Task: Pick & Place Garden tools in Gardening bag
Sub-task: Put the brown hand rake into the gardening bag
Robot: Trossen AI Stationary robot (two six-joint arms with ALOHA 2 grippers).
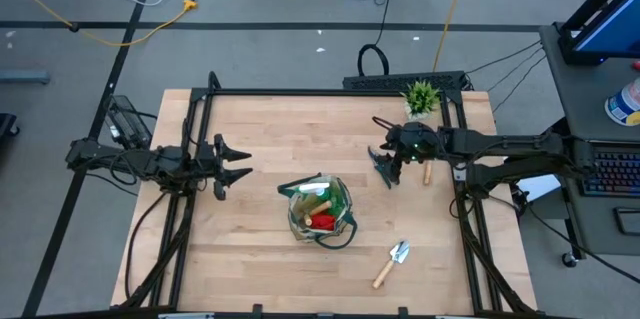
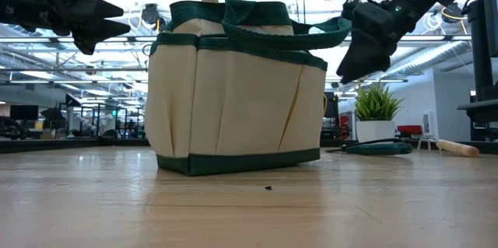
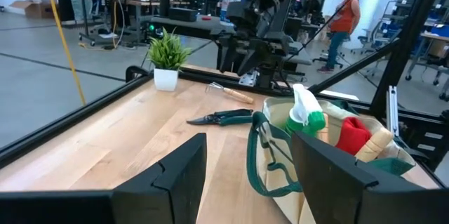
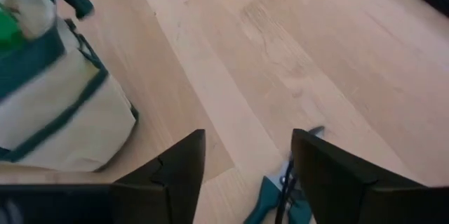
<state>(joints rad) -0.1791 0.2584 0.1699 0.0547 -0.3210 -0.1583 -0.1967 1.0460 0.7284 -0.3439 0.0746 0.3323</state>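
1. Waiting left of the gardening bag (image 1: pixel 320 211), the left gripper (image 1: pixel 236 164) hangs with fingers spread and holds nothing.
2. Mid-table, the bag already holds a glove (image 1: pixel 322 222) and a green-white item (image 3: pixel 305 115); a trowel (image 1: pixel 392 262) lies near it.
3. Hovering over the pruning shears (image 3: pixel 223 117), the right gripper (image 1: pixel 385 167) is spread and empty; it should probably descend straight and straddle the handles before closing.
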